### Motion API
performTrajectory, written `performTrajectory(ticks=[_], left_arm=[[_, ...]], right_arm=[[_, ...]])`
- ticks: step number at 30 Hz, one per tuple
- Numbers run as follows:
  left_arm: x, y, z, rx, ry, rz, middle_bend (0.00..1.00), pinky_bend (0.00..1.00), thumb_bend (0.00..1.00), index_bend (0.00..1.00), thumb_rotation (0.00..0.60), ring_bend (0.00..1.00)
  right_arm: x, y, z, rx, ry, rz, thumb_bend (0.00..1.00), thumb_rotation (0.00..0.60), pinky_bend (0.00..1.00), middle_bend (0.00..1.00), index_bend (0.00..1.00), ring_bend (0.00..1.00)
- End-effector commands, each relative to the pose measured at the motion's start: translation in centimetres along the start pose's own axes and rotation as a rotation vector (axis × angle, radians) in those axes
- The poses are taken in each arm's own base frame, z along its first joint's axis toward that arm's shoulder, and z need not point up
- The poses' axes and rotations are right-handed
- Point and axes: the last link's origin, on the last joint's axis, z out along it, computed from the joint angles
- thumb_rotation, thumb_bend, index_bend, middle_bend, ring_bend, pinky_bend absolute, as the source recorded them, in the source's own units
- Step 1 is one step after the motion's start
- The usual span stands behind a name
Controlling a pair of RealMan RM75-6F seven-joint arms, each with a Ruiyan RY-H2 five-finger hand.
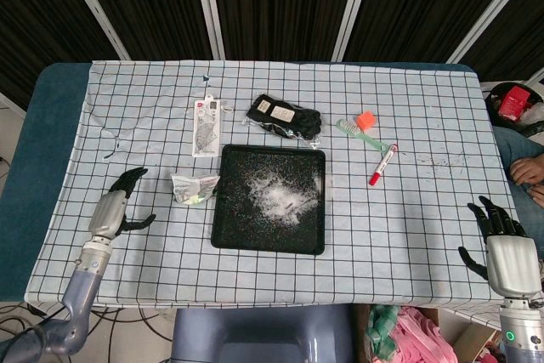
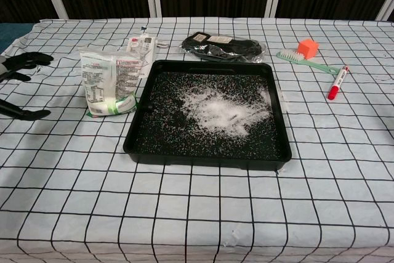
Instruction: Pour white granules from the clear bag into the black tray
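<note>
Left of the tray point(image 2: 143, 129), already holding granules point(image 2: 218, 112), the bag point(image 2: 109, 82) stands released; left hand point(image 1: 113, 207) and right hand point(image 1: 507, 249) spread, empty.

both hands, left hand point(image 1: 111, 210) and right hand point(image 1: 508, 257), have silver ribbed backs, black fingers and grey-blue forearms.
</note>
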Motion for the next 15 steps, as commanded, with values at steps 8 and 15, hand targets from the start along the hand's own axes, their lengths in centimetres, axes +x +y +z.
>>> performTrajectory(ticks=[8,15], left_arm=[[-3.1,2.4,4.0,-0.006,-0.072,-0.102,0.09,0.12,0.25,0.1,0.6,0.0],[-4.7,4.3,5.5,-0.045,-0.11,-0.128,0.1,0.12,0.25,0.1,0.6,0.0]], right_arm=[[-0.2,0.1,0.1,-0.007,0.006,-0.017,0.17,0.6,0.33,0.11,0.19,0.17],[-0.1,0.3,0.2,-0.012,0.011,-0.01,0.17,0.6,0.33,0.11,0.19,0.17]])
